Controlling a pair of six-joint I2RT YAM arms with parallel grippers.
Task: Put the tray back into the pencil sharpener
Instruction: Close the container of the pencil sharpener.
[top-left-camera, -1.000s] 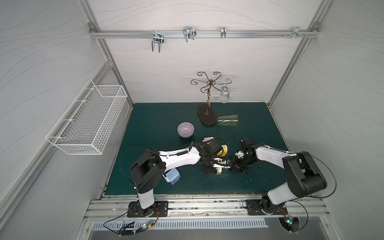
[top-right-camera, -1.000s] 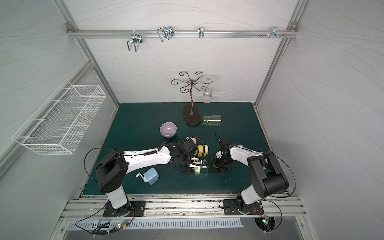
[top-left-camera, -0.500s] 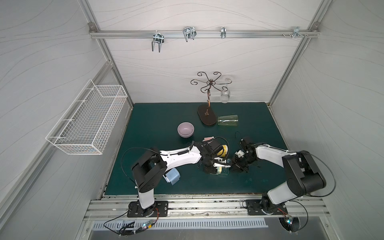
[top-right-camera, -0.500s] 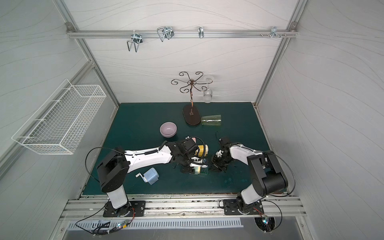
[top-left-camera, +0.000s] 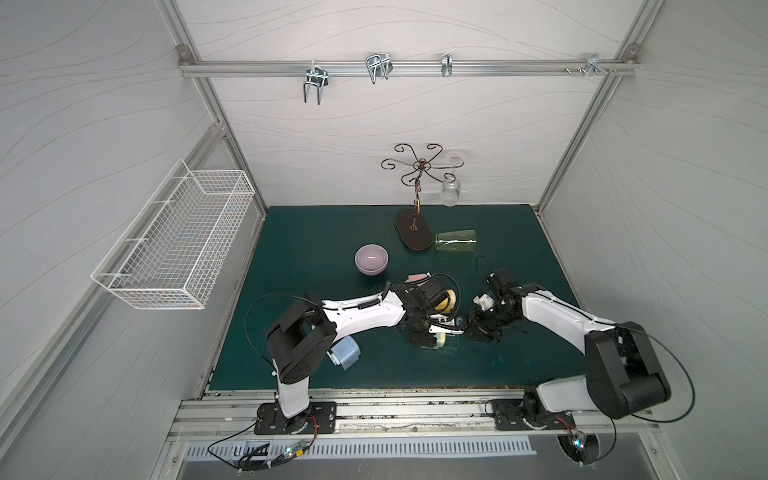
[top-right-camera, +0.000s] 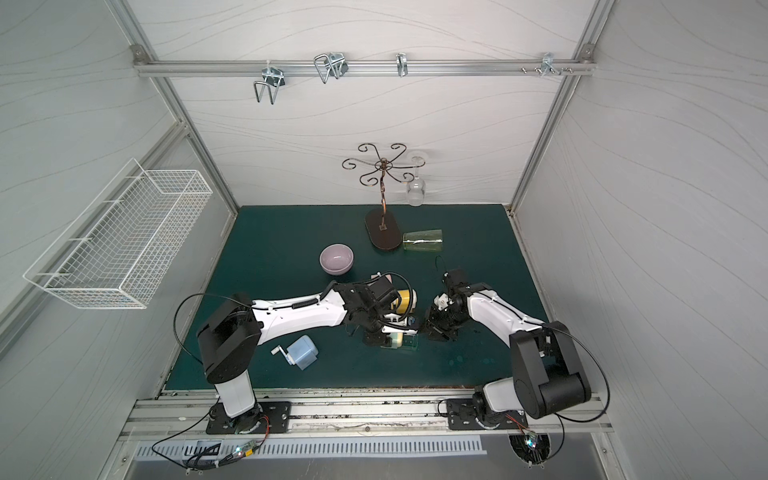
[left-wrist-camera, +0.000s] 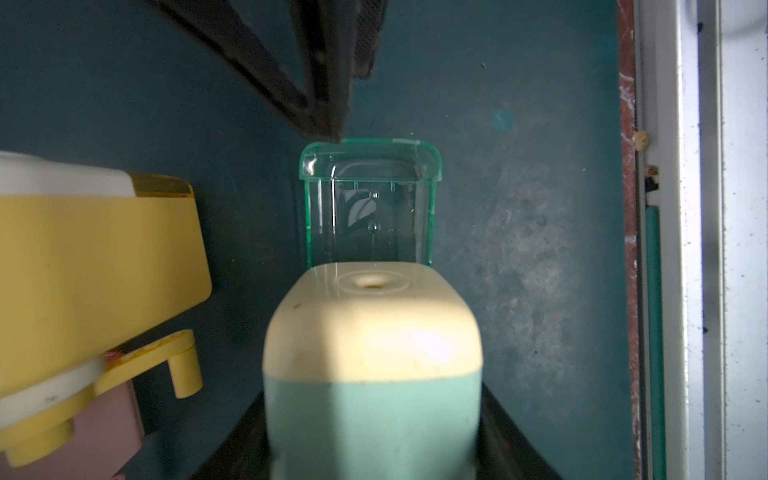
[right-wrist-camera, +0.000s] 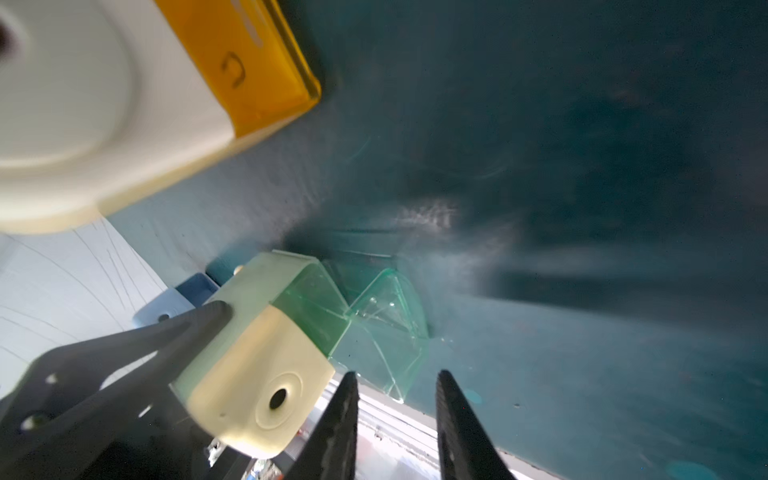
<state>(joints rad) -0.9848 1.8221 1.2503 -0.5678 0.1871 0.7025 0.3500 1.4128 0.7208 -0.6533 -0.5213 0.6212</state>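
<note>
The pencil sharpener (left-wrist-camera: 374, 353), cream on top and mint below, lies low over the green mat with my left gripper (left-wrist-camera: 374, 457) shut on its body. The clear green tray (left-wrist-camera: 370, 199) sits partly in the sharpener's end, about half of it sticking out. In both top views the sharpener (top-left-camera: 436, 338) (top-right-camera: 395, 338) and tray (top-left-camera: 453, 343) (top-right-camera: 410, 341) lie mid-table between the arms. My right gripper (right-wrist-camera: 397, 390) is open just off the tray's (right-wrist-camera: 374, 324) outer end, nothing between its fingers (right-wrist-camera: 345, 415). One finger tip touches the tray's corner in the left wrist view.
A yellow and white sharpener (top-left-camera: 446, 301) lies just behind the held one, with a pink item beside it. A blue sharpener (top-left-camera: 345, 353) lies by the left arm. Further back are a purple bowl (top-left-camera: 371, 259), a tipped green glass (top-left-camera: 456, 241) and a metal stand (top-left-camera: 413, 232).
My right gripper's jaws have spread apart and let go of the tray's end. My right arm's elbow has swung outward, my left arm has hardly moved, and the left grip on the sharpener is unchanged.
</note>
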